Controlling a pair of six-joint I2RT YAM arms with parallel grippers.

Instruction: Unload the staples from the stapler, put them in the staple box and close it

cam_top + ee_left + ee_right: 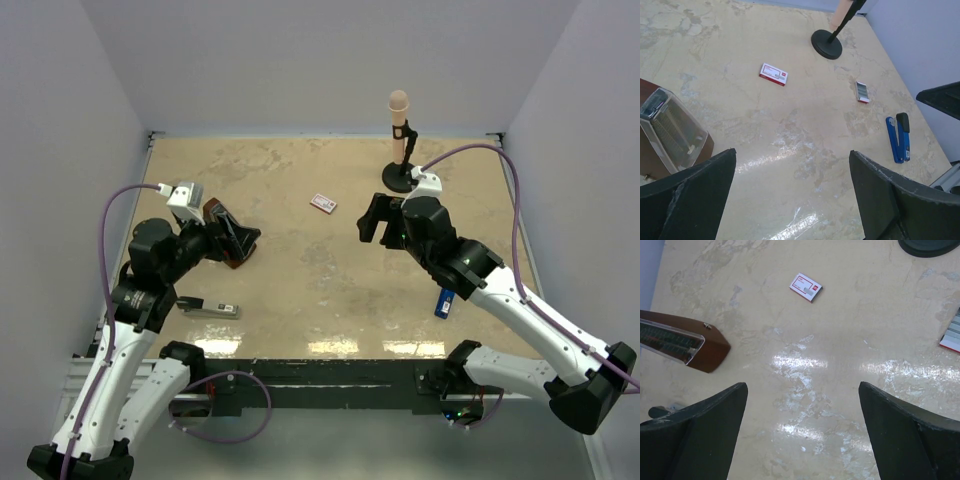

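The left end effector (792,152) hangs over the beige marbled counter (790,125) with its jaws spread wide and nothing between them. The right end effector (802,385) is just as wide open and empty. Ahead and to the right of the left one lies the small flat silvery ridged strip of staples (862,92), red along one edge. The blue stapler (898,138) lies apart from it, nearer on the same side. A small red-and-white box (773,74) lies ahead, slightly left.
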